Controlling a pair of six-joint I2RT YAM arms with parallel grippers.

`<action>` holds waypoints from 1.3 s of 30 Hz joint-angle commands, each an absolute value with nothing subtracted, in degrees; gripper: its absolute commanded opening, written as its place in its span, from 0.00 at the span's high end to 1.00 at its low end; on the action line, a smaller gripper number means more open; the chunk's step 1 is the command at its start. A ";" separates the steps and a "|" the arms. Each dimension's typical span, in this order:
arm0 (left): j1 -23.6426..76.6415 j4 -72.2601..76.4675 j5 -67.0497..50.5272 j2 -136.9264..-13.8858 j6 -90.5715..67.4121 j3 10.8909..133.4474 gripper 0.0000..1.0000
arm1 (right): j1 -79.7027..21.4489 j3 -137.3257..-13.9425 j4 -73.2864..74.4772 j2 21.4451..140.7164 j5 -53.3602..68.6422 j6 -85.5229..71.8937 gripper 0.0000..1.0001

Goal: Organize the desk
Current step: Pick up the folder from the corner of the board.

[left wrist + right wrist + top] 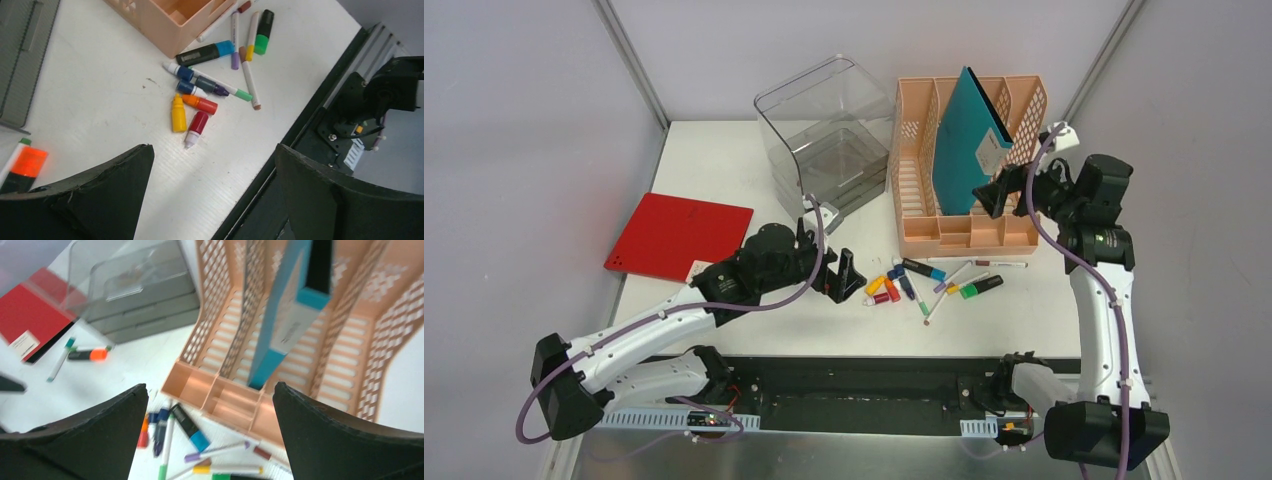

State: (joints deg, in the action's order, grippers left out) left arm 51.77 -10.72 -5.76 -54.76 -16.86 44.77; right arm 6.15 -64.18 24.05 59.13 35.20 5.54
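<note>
The white desk [724, 160] carries a scatter of markers and small ink bottles [924, 285] in front of the peach file rack [969, 225]. A teal notebook [969, 140] stands tilted in the rack's middle slot. My left gripper [844, 275] is open just left of the scatter, with bare desk between its fingers [212, 155] and the yellow bottle [178, 114] and red bottle [196, 127] ahead. My right gripper [999, 195] is open at the rack's right front, above it, with nothing held [210, 390]. The teal notebook [290, 315] is apart from its fingers.
A clear plastic drawer box [829, 140] stands at the back centre. A red notebook [679, 235] lies at the left, overhanging the desk's edge. An orange-capped marker [87, 355] and a thin green-tipped pen [61, 360] lie near the drawer box. A black rail [300, 135] runs along the near edge.
</note>
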 commanded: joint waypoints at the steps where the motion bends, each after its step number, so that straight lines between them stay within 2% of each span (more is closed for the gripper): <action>1: 51.94 -14.49 -0.57 -56.32 -14.60 46.37 0.05 | 6.42 -65.08 36.44 56.89 44.69 11.12 0.01; 8: 51.93 -21.52 12.44 -57.38 -15.73 44.17 0.10 | 6.66 -59.17 39.82 53.13 48.04 15.70 0.01; 16: 51.12 -31.55 32.44 -63.85 -12.98 46.68 0.18 | 6.68 -58.19 40.57 52.62 47.67 17.25 0.01; 20: 48.95 -32.05 41.99 -66.97 -8.95 46.45 0.18 | 6.68 -58.10 40.49 51.61 47.14 17.23 0.01; 26: 47.02 -14.90 48.07 -67.12 9.20 37.35 0.20 | 6.68 -57.92 40.29 51.11 46.47 16.85 0.01; 34: 43.27 -0.14 53.92 -69.22 21.05 28.28 0.18 | 6.68 -57.92 40.25 50.85 47.05 16.52 0.01; 39: 39.61 5.21 55.26 -73.16 22.57 27.63 0.30 | 6.68 -58.16 40.75 51.10 47.20 16.52 0.01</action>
State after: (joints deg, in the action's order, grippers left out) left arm 41.98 -3.46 51.72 -70.67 18.37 27.42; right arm 6.31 -58.17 41.04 52.03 45.91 15.81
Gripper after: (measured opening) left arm 0.742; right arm 0.990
